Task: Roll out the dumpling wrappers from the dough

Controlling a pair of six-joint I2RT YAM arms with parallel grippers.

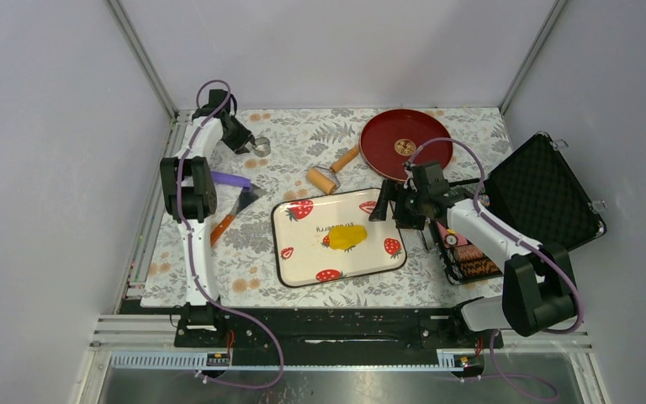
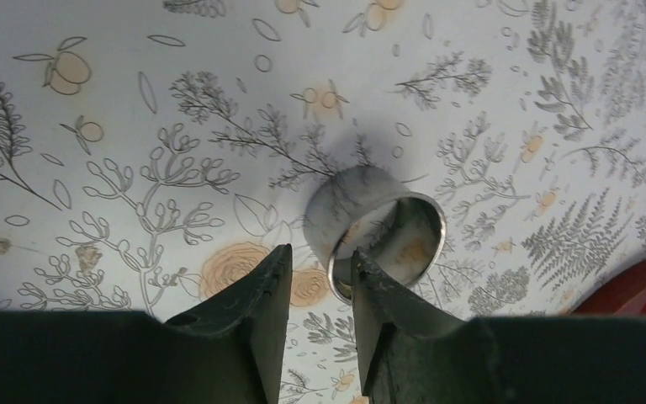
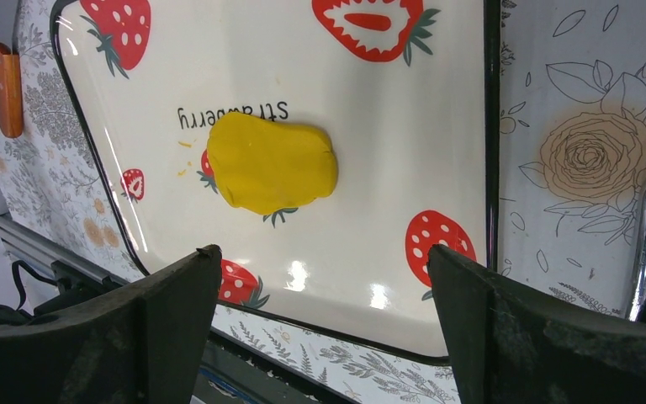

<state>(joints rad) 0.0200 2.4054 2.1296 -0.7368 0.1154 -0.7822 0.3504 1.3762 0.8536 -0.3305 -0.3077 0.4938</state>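
Left gripper (image 2: pixel 320 257) — fingers slightly apart — is straddling the metal ring's (image 2: pixel 362 198) likely-stiff nine-o'clock wall; right gripper (image 3: pixel 324 252), gaping, is facing soft-looking dough (image 3: pixel 271 162).

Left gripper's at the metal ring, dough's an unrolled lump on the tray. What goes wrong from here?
1. The left gripper seems to straddle only the thin near wall of the ring, so the ring may tip or slip out.
2. The dough looks thick, so cutting now would likely give chunky, uneven pieces.

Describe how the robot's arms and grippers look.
Both arms are white tubes with black joints: left arm, right arm. A purple cable loops along each. The left gripper and right gripper have black, wedge-shaped fingers.
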